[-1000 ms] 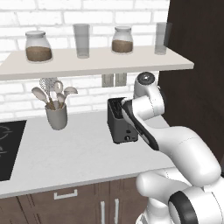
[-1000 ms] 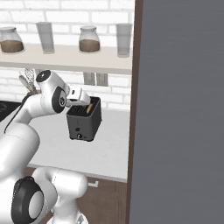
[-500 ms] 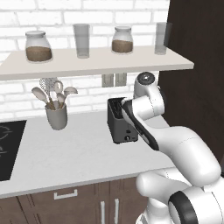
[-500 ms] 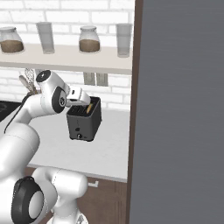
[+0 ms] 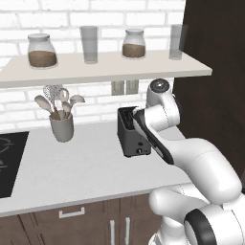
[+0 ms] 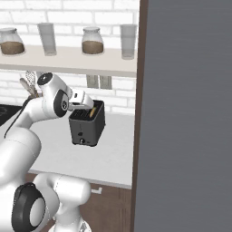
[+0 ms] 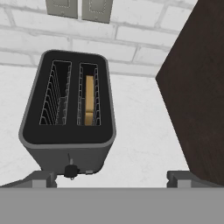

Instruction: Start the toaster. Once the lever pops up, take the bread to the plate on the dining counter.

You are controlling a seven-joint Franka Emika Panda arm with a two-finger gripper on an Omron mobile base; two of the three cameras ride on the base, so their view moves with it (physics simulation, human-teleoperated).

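While the gripper (image 6: 89,105) hangs spread and empty above the toaster (image 7: 68,111), bread (image 7: 89,100) sunk in its right-hand slot, a careless descent could miss the lever or nudge the toaster.

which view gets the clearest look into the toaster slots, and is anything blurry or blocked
Hand view: sharp and evenly lit, looking down into the toaster, with the bread plain in its right-hand slot. Left base view: the arm covers part of the toaster. Right base view: a grey panel blocks the right half; no blur or glare.
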